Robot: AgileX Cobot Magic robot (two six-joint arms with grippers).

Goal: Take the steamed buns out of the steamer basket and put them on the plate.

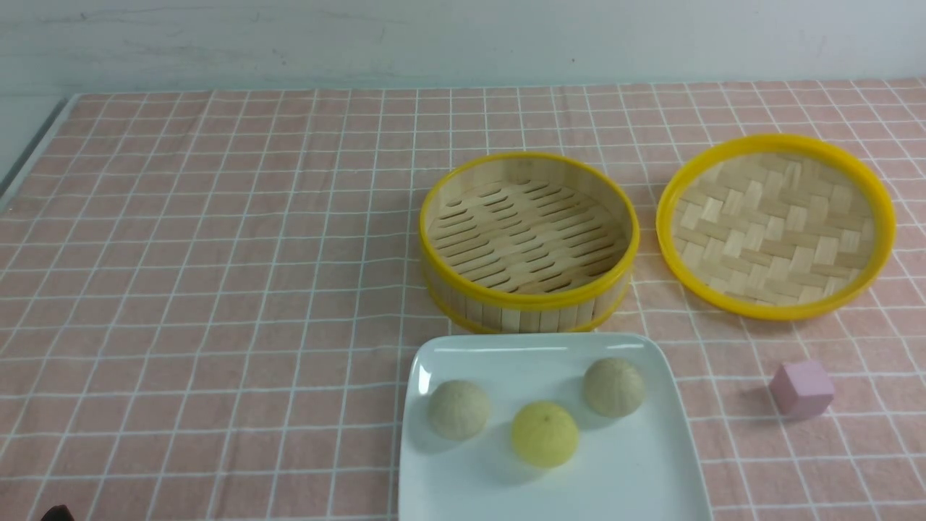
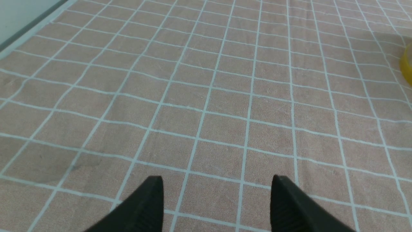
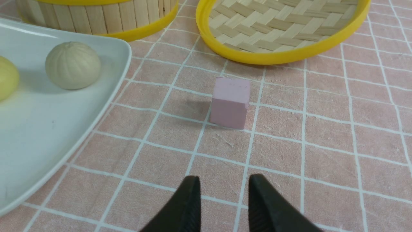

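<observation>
In the front view, all three buns sit on the plate point(image 1: 622, 477): a pale one point(image 1: 459, 410) toward its ten o'clock, the yellow one point(image 1: 545, 434) near the middle, the other pale one point(image 1: 613, 388) toward one o'clock. The basket point(image 1: 528, 315), off the plate's twelve o'clock side, shows a bare slatted floor, so the moving looks done, and I judge that nothing remains to carry. The lid point(image 1: 778, 311) lies at about two o'clock from the plate, the pink cube point(image 1: 801, 390) at about three. The plate's near edge is cut off, the basket's near wall may hide a sliver of its floor, and only a dark scrap of the left arm point(image 1: 58, 514) shows at the bottom corner. In the left wrist view, the left gripper point(image 2: 217, 193) has its jaws apart with only cloth beyond; the yellow rim at the picture's edge is too cropped to name. In the right wrist view, the right gripper point(image 3: 224, 193) is parted more narrowly, gripping nothing; the yellow bun is cut by the frame, and the first pale bun is out of sight.
</observation>
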